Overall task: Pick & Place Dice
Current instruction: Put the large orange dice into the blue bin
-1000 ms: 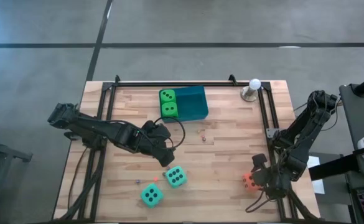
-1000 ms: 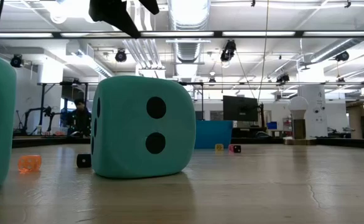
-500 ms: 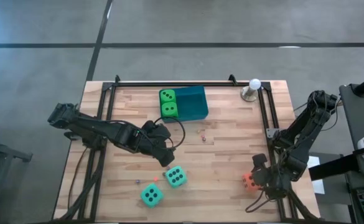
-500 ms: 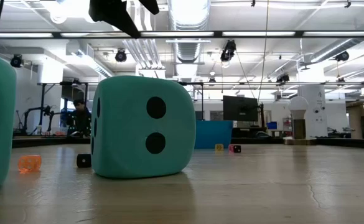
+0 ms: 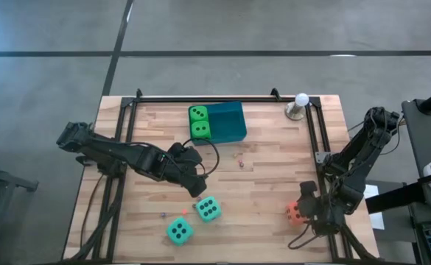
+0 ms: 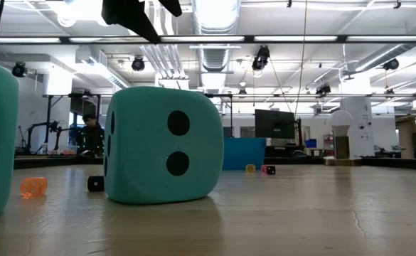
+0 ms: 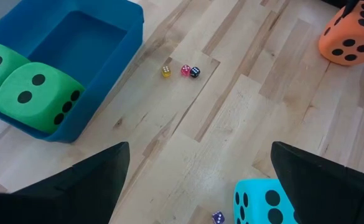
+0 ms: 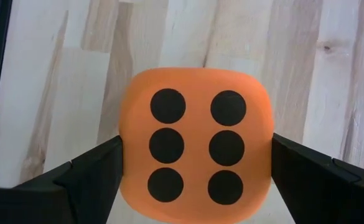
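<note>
While I watch from the wrist camera, my right gripper (image 8: pixel 196 163) sits with its two fingers spread to either side of the orange-red die (image 8: pixel 196 144), six pips facing the lens; the fingers flank it closely, but I cannot tell whether they press on it. From above, that gripper (image 5: pixel 301 213) and die (image 5: pixel 294 213) are at the near right corner of the tabletop (image 5: pixel 267 188).

Nearest the front edge on the left half lie the two teal dice: one (image 5: pixel 179 231) closest to me, the other (image 5: pixel 208 209) just behind it and apart from it. In the low camera the second teal die (image 6: pixel 161 145) fills the middle, showing two pips.

My left gripper (image 5: pixel 198 185) hovers just behind that die with fingers wide apart, holding nothing.

Farther back, three tiny dice (image 7: pixel 180 70) lie together on the bare wood.

Farthest off, the blue tray (image 5: pixel 228 121) stands near the rear edge with both bright green dice (image 5: pixel 198 122) inside, side by side at one end. A white ball on a stand (image 5: pixel 300 101) is at the rear right.
</note>
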Available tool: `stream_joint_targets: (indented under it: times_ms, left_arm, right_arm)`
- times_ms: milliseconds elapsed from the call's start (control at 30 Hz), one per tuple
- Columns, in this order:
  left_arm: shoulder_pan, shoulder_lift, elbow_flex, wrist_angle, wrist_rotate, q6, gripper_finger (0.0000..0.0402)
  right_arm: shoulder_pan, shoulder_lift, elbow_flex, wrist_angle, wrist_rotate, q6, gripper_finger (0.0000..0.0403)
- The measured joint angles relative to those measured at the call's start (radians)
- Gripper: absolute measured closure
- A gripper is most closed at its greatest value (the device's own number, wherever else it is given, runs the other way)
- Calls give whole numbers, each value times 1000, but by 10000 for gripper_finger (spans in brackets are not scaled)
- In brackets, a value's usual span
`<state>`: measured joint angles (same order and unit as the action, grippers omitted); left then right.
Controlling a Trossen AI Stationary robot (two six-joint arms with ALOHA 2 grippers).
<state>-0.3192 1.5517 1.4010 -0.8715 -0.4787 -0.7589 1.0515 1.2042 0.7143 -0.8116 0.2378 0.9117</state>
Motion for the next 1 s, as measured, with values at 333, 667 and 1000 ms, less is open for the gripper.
stream_joint_targets:
  times_ms: [333, 667, 1000]
  left_arm:
    - [0, 0, 0, 0, 0, 0, 11]
    - [0, 0, 0, 0, 0, 0, 10]
    - [0, 0, 0, 0, 0, 0, 7]
  right_arm:
    - [0, 0, 0, 0, 2, -44, 44]
    - [-8, -13, -1, -17, 2, -43, 44]
    - [-50, -45, -2, -27, 2, -58, 44]
